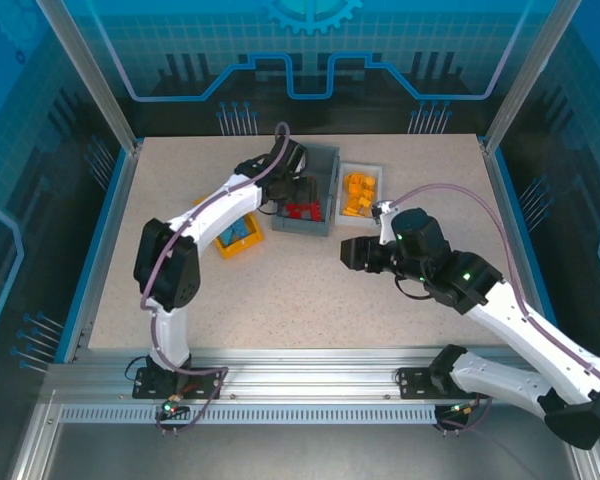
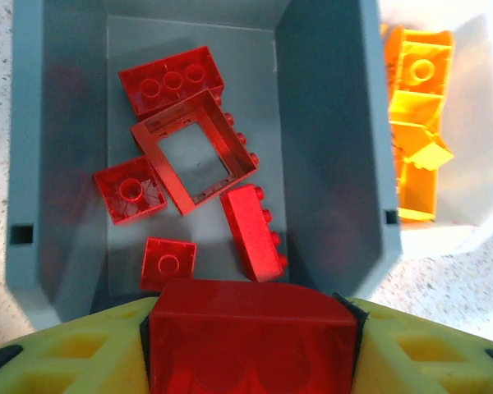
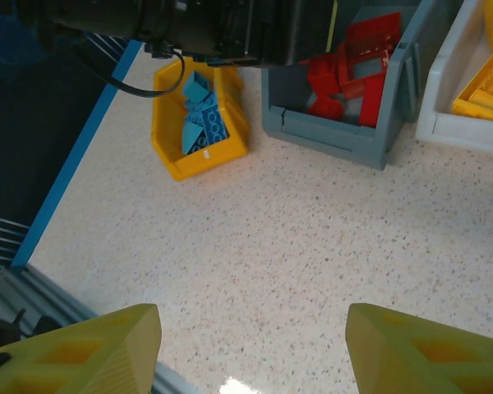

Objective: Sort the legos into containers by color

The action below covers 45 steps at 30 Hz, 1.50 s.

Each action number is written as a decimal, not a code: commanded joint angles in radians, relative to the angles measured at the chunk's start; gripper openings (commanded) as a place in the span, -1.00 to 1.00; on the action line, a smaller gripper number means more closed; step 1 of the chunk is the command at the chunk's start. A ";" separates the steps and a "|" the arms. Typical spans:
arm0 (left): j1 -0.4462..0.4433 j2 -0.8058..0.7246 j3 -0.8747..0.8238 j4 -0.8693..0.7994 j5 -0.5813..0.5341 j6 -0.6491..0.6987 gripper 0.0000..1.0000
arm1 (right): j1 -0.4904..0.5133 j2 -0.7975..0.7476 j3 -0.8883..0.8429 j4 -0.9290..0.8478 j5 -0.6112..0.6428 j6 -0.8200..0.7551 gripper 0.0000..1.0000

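Note:
My left gripper [image 2: 251, 316] is shut on a red lego [image 2: 251, 345], held between its yellow fingers just above the near end of the grey container [image 2: 329, 164]. Several red legos [image 2: 193, 152] lie on that container's floor, among them a square frame. From above, the left gripper [image 1: 292, 185] hangs over the grey container [image 1: 325, 165]. Orange legos [image 1: 358, 192] fill the white container [image 1: 362, 167], and blue legos [image 1: 238, 232] sit in the yellow container [image 1: 228, 246]. My right gripper [image 1: 355, 252] [image 3: 253, 345] stands open over bare tabletop, holding nothing.
The three containers stand in a row at the back of the speckled table [image 1: 310, 290]. In the right wrist view the yellow container [image 3: 168, 139], grey container [image 3: 337, 135] and white container [image 3: 452, 123] lie ahead, with the left arm [image 3: 197, 25] above them. Blue rails edge the table.

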 commanded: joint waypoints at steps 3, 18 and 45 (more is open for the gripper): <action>0.014 0.109 0.071 -0.055 0.035 0.020 0.16 | 0.025 0.025 0.019 0.042 0.057 -0.007 0.24; 0.010 -0.124 -0.076 0.042 0.098 -0.093 0.44 | 0.038 0.018 -0.013 0.040 0.092 -0.044 0.27; 0.233 -1.166 -1.429 0.874 -0.640 0.268 0.97 | -0.504 -0.022 -0.541 0.651 0.381 -0.419 1.00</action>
